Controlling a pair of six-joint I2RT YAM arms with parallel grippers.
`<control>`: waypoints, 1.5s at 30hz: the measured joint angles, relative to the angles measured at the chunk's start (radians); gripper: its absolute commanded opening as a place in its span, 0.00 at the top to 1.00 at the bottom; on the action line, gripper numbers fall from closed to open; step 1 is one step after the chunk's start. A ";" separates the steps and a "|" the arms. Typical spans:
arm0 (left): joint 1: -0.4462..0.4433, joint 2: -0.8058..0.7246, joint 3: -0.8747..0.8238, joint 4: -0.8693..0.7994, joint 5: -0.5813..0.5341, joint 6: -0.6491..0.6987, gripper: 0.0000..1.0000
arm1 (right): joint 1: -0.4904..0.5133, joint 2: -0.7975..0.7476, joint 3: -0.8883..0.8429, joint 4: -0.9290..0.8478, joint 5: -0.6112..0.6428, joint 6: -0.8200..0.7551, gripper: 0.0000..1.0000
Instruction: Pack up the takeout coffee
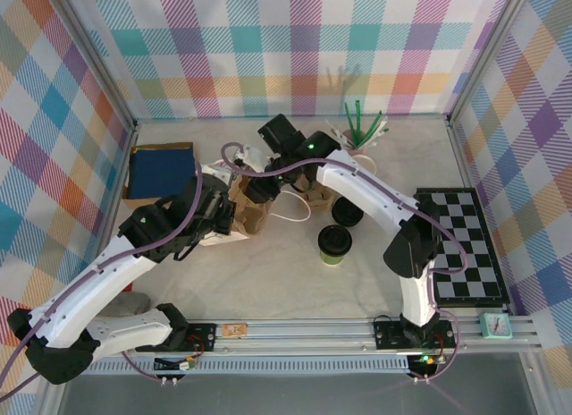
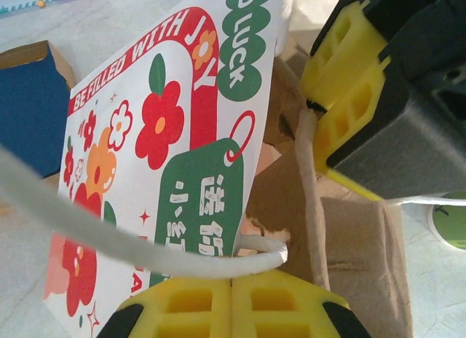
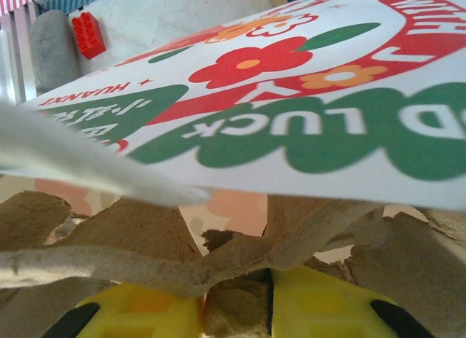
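The takeout coffee [image 1: 334, 245], a short green cup with a black lid, stands upright on the table, right of both grippers and apart from them. The white paper bag [image 2: 167, 134] printed with red flowers lies tilted by a brown pulp cup carrier [image 1: 253, 214]. My left gripper [image 2: 231, 280] is shut. The bag's white cord handle [image 2: 218, 264] lies across its fingertips. My right gripper [image 3: 237, 298] is part open around a wall of the cup carrier [image 3: 233, 261], right under the bag's printed face [image 3: 291, 97]. The bag's inside is hidden.
A black lid [image 1: 347, 211] sits just behind the coffee. A cup of green and white stirrers [image 1: 362, 133] stands at the back. A blue box [image 1: 161, 169] is at the left and a checkerboard [image 1: 465, 245] at the right. A red brick [image 3: 87, 32] lies near the front.
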 measured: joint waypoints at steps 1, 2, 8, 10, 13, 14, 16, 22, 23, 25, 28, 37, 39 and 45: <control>0.000 0.000 0.000 0.000 0.000 0.000 1.00 | -0.006 -0.004 -0.003 0.003 -0.010 0.000 0.74; 0.000 0.000 0.000 0.000 0.000 0.000 1.00 | -0.010 -0.006 -0.004 0.006 -0.018 0.001 0.74; 0.000 0.000 -0.002 0.003 0.000 0.000 1.00 | -0.027 -0.015 -0.005 0.021 -0.053 0.016 0.75; 0.000 0.000 -0.002 0.004 0.000 0.000 1.00 | -0.029 -0.015 -0.005 0.027 -0.053 0.023 0.76; 0.000 0.000 -0.002 0.004 0.000 0.000 1.00 | -0.029 -0.015 -0.017 0.045 -0.051 0.037 0.76; 0.000 0.000 -0.002 0.004 0.000 0.000 1.00 | -0.029 -0.015 -0.029 0.056 -0.052 0.040 0.76; 0.000 0.001 -0.002 0.004 0.000 0.000 1.00 | -0.029 -0.015 -0.050 0.070 -0.051 0.045 0.76; 0.000 0.010 -0.002 0.004 0.005 0.003 1.00 | -0.029 -0.015 -0.079 0.101 -0.018 0.072 0.75; 0.000 0.010 -0.002 0.004 0.004 0.003 1.00 | -0.029 -0.015 -0.079 0.109 -0.010 0.076 0.75; 0.000 0.011 -0.002 0.004 0.004 0.004 1.00 | -0.029 -0.015 -0.080 0.123 0.007 0.084 0.76; 0.000 0.012 -0.002 0.004 0.004 0.004 1.00 | -0.029 -0.019 -0.098 0.154 0.026 0.098 0.76; 0.000 0.023 -0.002 0.004 0.004 0.008 1.00 | -0.023 -0.051 -0.209 0.252 0.051 0.121 0.76; 0.000 0.027 -0.002 0.005 0.004 0.008 1.00 | -0.023 -0.053 -0.215 0.265 0.059 0.122 0.76; 0.000 0.034 -0.002 0.018 0.004 0.011 1.00 | -0.016 -0.066 -0.249 0.311 0.120 0.146 0.76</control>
